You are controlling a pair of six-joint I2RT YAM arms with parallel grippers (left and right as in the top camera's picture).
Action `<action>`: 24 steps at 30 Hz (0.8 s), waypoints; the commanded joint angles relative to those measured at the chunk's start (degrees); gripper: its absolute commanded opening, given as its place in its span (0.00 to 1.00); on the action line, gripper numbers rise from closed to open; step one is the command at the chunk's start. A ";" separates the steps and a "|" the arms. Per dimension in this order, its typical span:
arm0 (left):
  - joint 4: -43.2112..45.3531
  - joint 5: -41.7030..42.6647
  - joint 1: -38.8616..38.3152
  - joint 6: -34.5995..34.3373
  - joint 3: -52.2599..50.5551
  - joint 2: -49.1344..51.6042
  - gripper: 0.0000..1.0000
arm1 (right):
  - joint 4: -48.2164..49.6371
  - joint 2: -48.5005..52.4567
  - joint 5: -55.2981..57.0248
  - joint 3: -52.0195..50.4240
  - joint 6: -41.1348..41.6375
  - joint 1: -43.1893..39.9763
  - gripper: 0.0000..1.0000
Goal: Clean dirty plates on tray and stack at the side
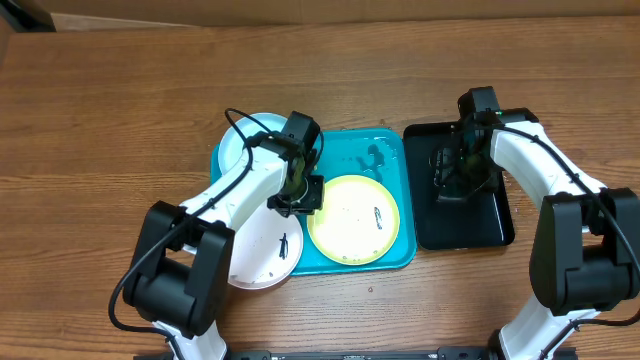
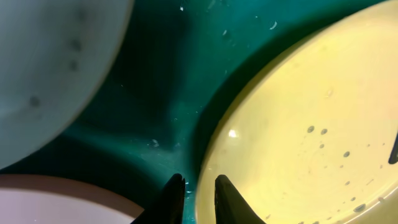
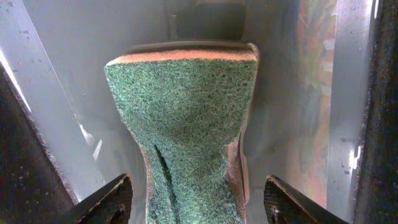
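Observation:
The yellow-green plate point(image 1: 352, 218) lies on the turquoise tray point(image 1: 390, 150), with dark specks on it. The light blue plate point(image 1: 235, 150) sits at the tray's far left corner. The white plate point(image 1: 262, 255) lies at the near left, partly over the tray's edge. My left gripper point(image 1: 297, 195) is at the yellow-green plate's left rim. In the left wrist view its fingers point(image 2: 199, 190) are nearly closed astride the rim of the yellow-green plate point(image 2: 311, 124). My right gripper point(image 3: 199, 193) is open around a green scouring sponge point(image 3: 186, 112) without touching it.
The sponge stands in a glossy black tray point(image 1: 490, 225) to the right of the turquoise tray, with my right gripper point(image 1: 455, 170) down inside it. The left wrist view shows the light blue plate point(image 2: 50, 62), the white plate point(image 2: 50, 202) and wet tray floor point(image 2: 161, 74).

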 commanded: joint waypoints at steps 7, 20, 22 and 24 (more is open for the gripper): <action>0.20 -3.52 -1.16 -1.86 -0.61 1.03 0.20 | 0.22 0.22 0.59 -0.20 -0.02 -0.04 0.69; 1.73 -4.66 -1.18 -3.85 -1.75 1.03 0.14 | 0.07 0.22 0.59 -0.20 -0.02 -0.04 0.68; 2.38 -4.48 -1.18 -4.20 -1.75 1.03 0.12 | 0.04 0.22 0.59 -0.20 -0.02 -0.04 0.68; 2.86 -4.55 -1.18 -4.44 -1.79 1.03 0.04 | 0.09 0.22 0.59 -0.20 -0.02 -0.04 0.68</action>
